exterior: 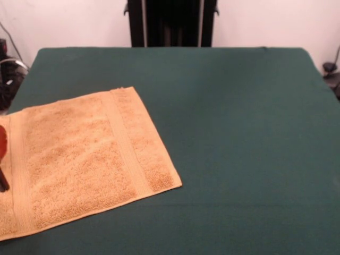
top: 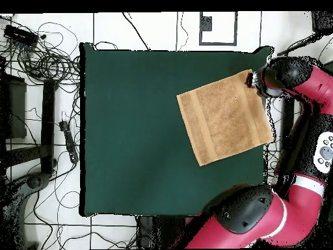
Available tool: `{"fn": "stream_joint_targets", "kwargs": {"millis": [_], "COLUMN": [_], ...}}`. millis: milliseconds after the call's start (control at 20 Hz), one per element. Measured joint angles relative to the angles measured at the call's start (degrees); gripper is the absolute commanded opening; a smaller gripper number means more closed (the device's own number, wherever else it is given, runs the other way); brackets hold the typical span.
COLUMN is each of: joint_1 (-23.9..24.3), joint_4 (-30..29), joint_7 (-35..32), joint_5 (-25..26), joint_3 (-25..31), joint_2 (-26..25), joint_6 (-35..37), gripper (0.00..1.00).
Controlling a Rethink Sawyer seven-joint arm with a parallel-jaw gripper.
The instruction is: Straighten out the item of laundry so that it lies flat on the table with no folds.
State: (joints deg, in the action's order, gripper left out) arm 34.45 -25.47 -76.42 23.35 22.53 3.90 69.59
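Observation:
The orange-tan towel (exterior: 79, 159) lies spread out on the left part of the green table (exterior: 239, 133) in the front view, with a woven band near its right edge and another near its left edge. No folds show on it. In the overhead view the towel (top: 224, 117) lies at the table's (top: 143, 130) right side, turned a little. My gripper (top: 250, 79) is at the towel's far right corner in the overhead view. In the front view only a red and black bit of the gripper (exterior: 2, 159) shows at the left edge, over the towel's side.
The robot's red arm (top: 306, 130) curves along the table's right edge in the overhead view, its base (top: 247, 215) at the bottom. The black pedestal (exterior: 171, 22) stands behind the table's far edge. Cables (top: 39, 58) lie on the floor at the left.

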Motion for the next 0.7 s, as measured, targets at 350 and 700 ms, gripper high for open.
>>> {"fn": "stream_joint_targets", "kwargs": {"millis": [350,700], "joint_1": [-1.5,-3.0], "joint_4": [-1.9,-2.7], "joint_7": [-1.2,-1.2], "joint_5": [-1.7,-2.9], "joint_3": [-1.8,-3.7], "joint_2": [0.0,-0.3], "joint_6": [-2.0,-3.3], "gripper": [1.0,1.0]}}
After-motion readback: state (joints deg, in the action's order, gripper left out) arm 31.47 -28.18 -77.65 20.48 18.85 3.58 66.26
